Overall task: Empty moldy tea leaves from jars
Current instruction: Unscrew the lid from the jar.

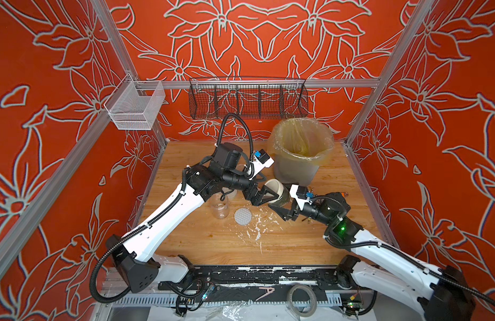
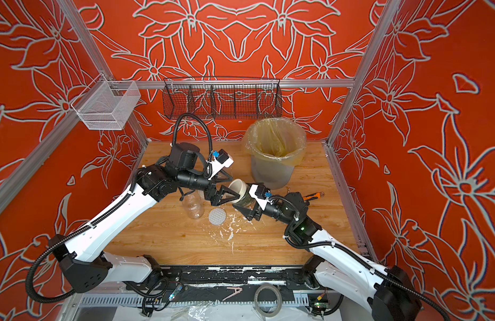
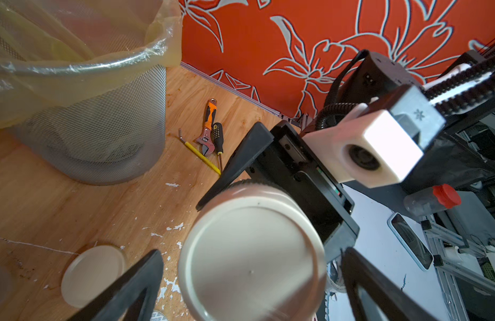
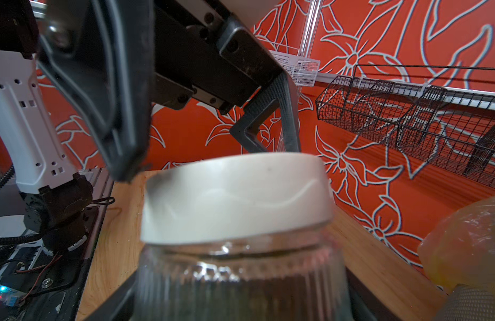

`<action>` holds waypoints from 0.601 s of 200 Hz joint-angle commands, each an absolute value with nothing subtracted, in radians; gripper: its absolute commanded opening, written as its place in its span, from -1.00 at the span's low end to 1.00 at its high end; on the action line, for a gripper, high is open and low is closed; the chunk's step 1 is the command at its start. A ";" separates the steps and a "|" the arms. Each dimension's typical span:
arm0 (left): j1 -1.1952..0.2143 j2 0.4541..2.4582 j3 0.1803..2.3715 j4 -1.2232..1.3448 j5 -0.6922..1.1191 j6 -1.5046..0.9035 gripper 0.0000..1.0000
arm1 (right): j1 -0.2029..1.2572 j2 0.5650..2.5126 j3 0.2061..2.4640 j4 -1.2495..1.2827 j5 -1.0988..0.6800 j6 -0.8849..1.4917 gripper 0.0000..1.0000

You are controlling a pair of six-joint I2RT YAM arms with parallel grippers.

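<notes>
My right gripper [image 1: 284, 205] is shut on a squat clear jar [image 1: 283, 198], held tilted above the table with its cream lid [image 1: 274, 189] on. Dark tea leaves [image 4: 240, 301] show through the ribbed wall of the jar [image 4: 240, 278] between the right gripper [image 4: 240, 294] jaws. My left gripper [image 3: 253, 254] stands open around the lid [image 3: 252, 266], with a gap on each side. A taller clear jar [image 1: 220, 207] stands lidless and empty by the left arm. A white dotted lid [image 1: 243, 216] lies flat on the table.
The grey mesh bin [image 1: 293, 172] with a yellowish liner stands just behind the grippers. A loose cream lid [image 3: 93, 275] lies under the left arm. A wrench [image 3: 209, 130] and a screwdriver [image 3: 218, 139] lie right of the bin. White flakes [image 1: 257, 223] litter the wood.
</notes>
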State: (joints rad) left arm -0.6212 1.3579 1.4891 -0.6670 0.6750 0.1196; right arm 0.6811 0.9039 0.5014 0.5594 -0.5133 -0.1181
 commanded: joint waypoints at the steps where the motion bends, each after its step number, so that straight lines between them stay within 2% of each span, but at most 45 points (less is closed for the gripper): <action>1: -0.618 1.377 1.483 -0.647 0.699 0.146 0.94 | 0.687 0.901 0.536 0.597 -0.536 -0.118 -0.30; 64: -0.618 1.407 1.488 -0.687 0.739 0.155 0.70 | 0.687 0.918 0.542 0.588 -0.525 -0.118 -0.33; 120: -0.618 1.416 1.491 -0.718 0.719 0.160 0.74 | 0.687 0.918 0.547 0.576 -0.514 -0.123 -0.34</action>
State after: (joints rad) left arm -0.6209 1.4189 1.4891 -0.6910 0.7055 0.1375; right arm 0.6811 0.9276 0.5022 0.5266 -0.5102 -0.1181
